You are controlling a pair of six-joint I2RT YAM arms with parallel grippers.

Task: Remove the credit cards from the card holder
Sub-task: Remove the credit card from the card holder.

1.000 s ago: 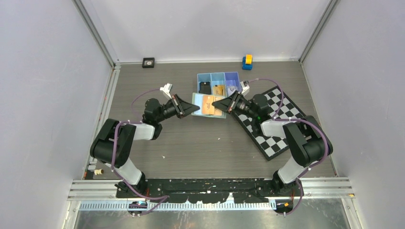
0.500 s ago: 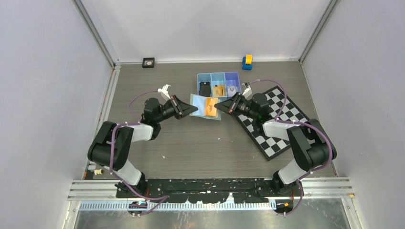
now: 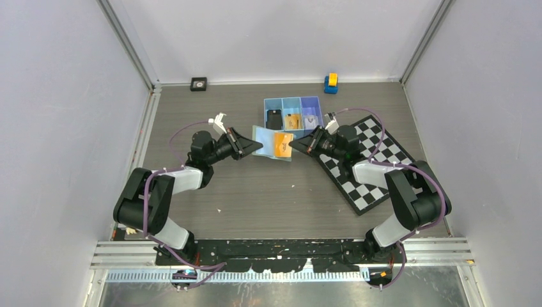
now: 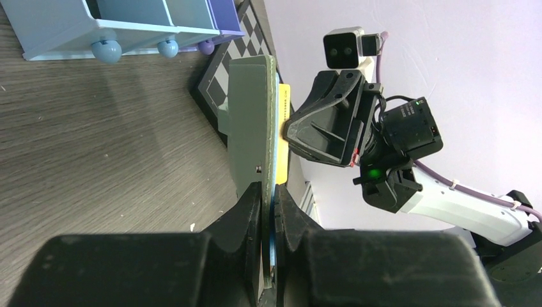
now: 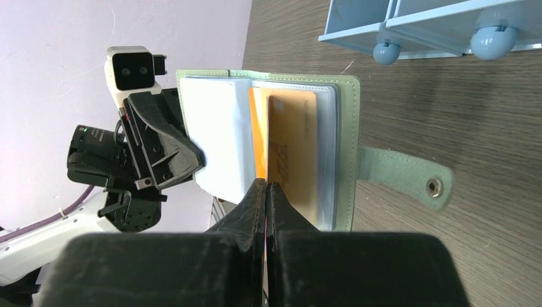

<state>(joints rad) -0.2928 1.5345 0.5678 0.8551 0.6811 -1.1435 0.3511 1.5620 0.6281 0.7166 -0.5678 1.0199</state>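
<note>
Left gripper (image 4: 268, 192) pinches the open card holder (image 5: 348, 128) by one edge, near the blue tray (image 3: 293, 101). Right gripper (image 5: 265, 185) is pressed together on the gold-orange card (image 5: 294, 147).

Two robot arms, left arm (image 3: 172, 182) and right arm (image 3: 383, 171), have black joints and white shells. A purple cable (image 4: 474, 191) runs along each. The black wedge-shaped left gripper (image 3: 260, 146) and right gripper (image 3: 293, 145) each carry a small white camera (image 4: 343, 48). A green light (image 4: 371, 173) glows on the right wrist.

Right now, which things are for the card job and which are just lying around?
For the job: card holder, gold card, left gripper, right gripper, maybe the blue tray.
Just lying about: checkerboard, yellow-and-blue toy, small black square.
</note>
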